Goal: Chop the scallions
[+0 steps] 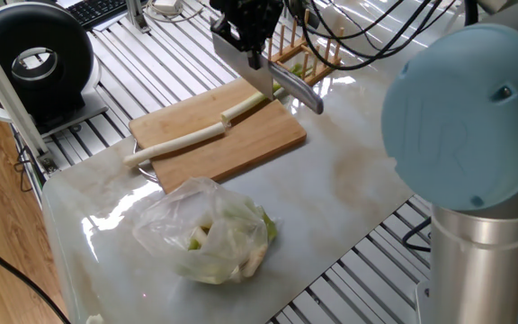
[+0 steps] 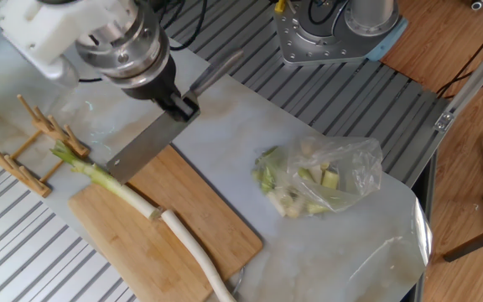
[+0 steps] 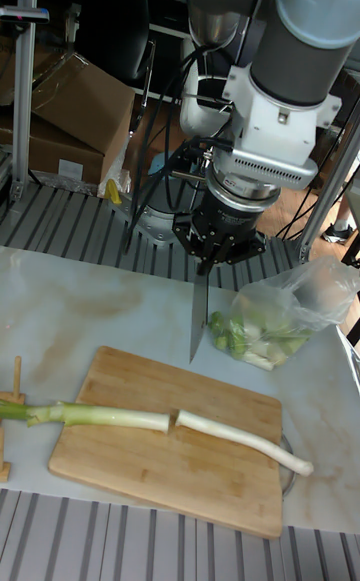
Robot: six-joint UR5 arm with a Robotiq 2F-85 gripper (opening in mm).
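The scallions lie on the wooden board point(image 1: 241, 148) as two cut lengths: a white piece point(image 1: 178, 141) point(image 2: 193, 249) point(image 3: 245, 437) and a greener piece point(image 1: 259, 99) point(image 2: 111, 183) point(image 3: 95, 415) whose leafy end hangs over the board's edge. My gripper point(image 1: 253, 54) point(image 2: 177, 104) point(image 3: 213, 259) is shut on a knife point(image 1: 250, 76) point(image 2: 145, 148) point(image 3: 196, 316). The blade hangs in the air above the board's edge, clear of both pieces.
A clear plastic bag point(image 1: 209, 229) point(image 2: 317, 180) point(image 3: 285, 321) of pale green vegetable pieces lies on the marble slab point(image 1: 349, 189) beside the board. A wooden rack point(image 1: 308, 54) point(image 2: 23, 155) stands past the scallions' leafy end. A black round device point(image 1: 30, 58) sits at the far left.
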